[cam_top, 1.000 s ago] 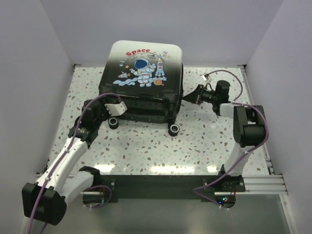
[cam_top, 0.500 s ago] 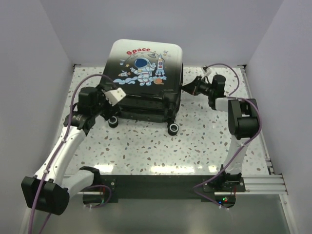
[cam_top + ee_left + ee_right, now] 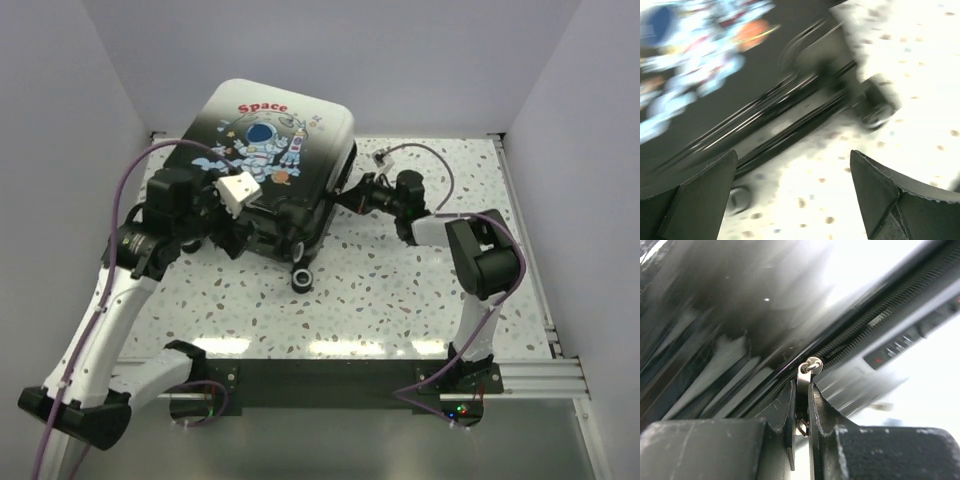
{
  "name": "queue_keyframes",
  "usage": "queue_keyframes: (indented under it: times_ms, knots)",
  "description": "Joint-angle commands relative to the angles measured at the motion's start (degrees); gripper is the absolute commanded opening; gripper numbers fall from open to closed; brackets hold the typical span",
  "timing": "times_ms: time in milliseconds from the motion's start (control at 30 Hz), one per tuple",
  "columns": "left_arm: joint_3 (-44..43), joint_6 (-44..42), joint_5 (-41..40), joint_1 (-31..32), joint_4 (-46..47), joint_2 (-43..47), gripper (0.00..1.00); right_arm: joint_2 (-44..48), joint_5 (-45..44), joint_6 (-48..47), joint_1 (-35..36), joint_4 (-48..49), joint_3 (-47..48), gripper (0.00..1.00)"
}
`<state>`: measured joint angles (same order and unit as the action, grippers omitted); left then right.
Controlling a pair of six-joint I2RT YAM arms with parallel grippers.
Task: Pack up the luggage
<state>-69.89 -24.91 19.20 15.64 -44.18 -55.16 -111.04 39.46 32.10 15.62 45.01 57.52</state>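
The luggage lies flat on the speckled table, astronaut print and red "Space" word up, turned so its wheels point to the near left. It also shows blurred in the left wrist view. My right gripper is at the luggage's right side and is shut on the metal zipper pull, which hangs on the zip line of the shell. My left gripper hovers over the luggage's near left edge, its jaws wide open and empty, with the fingertips over the table.
A black wheel sticks out at the luggage's near corner, and another shows in the left wrist view. White walls close in the table at the back and on both sides. Cables loop above both arms.
The luggage has swung clockwise and shifted left, its wheel end now farther left. My right gripper followed it leftward, holding the zipper pull. My left gripper has lifted and moved right.
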Motion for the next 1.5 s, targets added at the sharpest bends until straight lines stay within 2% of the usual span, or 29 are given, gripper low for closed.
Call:
queue_keyframes:
  times_ms: [0,133,233,367,433,467,600,700,800,900,1000,1167,1200,1267,1300,1367,1400,1467]
  knots:
    - [-4.02,8.71,4.09,7.28,-14.16,-6.19,1.0,3.29,5.98,5.77,12.14,6.22,-1.88,0.0]
    - [-3.68,11.63,7.78,7.56,-16.55,-4.96,1.0,3.73,3.08,7.63,17.33,7.9,-2.23,0.0]
    - [-3.59,13.3,-0.37,7.65,-15.76,-4.87,1.0,3.91,1.5,8.24,17.78,7.63,-1.18,0.0]
    - [-2.89,12.17,-18.71,7.65,-14.36,-6.63,1.0,4.7,0.88,5.7,17.78,5.18,-0.12,0.0]
    - [-3.76,9.09,-19.03,7.56,-14.17,-6.28,0.98,4.61,1.05,5.61,17.78,5.09,-0.12,0.0]
    - [-4.81,8.65,-22.85,7.56,-14.18,-5.93,0.97,4.61,1.05,5.52,17.69,5.0,-0.3,0.0]
    - [-6.49,5.58,-28.42,5.12,-17.07,-6.1,0.9,4.96,0.97,4.21,17.78,4.47,-1.35,0.0]
    - [-6.58,3.65,-24.24,2.38,-22.33,-6.1,0.83,5.14,0.97,3.68,17.78,4.03,-1.36,0.0]
    - [-2.63,2.5,-20.88,2.38,-25.94,-5.05,0.86,4.79,0.88,3.41,17.69,3.94,-0.74,0.0]
    - [0.8,1.7,-19.55,2.38,-25.6,-4.7,0.86,4.61,1.06,2.62,17.78,3.33,-0.21,0.0]
    - [3.43,1.27,-19.55,2.47,-21.39,-5.4,0.84,5.22,1.14,2.27,17.69,2.89,-0.56,0.0]
    - [6.34,1.18,-17.99,2.47,-15.15,-8.91,0.68,7.42,1.32,1.39,16.64,1.49,-2.85,0.0]
    - [6.6,0.91,-17.27,2.55,-14.53,-9.0,0.57,7.86,1.41,1.04,16.47,1.04,-3.46,0.0]
    - [7.48,-0.22,-15.87,2.64,-15.05,-9.09,0.43,9.44,0.62,-0.19,15.85,-0.79,-4.16,0.0]
    - [8.27,-1.88,-16.04,2.64,-15.32,-8.74,0.28,9.88,0.44,-1.32,15.59,-1.59,-4.51,0.0]
    - [11.77,-4.17,-18.83,2.47,-16.11,-6.04,0.12,10.93,-1.39,-2.21,13.92,-3.43,-4.78,0.0]
    - [13.01,-6.62,-19.11,1.42,-16.11,-4.8,0.0,11.11,-1.84,-2.82,13.31,-3.96,-4.78,0.0]
    - [16.17,-9.88,-21.3,-1.38,-15.93,-1.12,0.0,11.29,-2.37,-3.01,10.58,-5.19,-4.52,0.0]
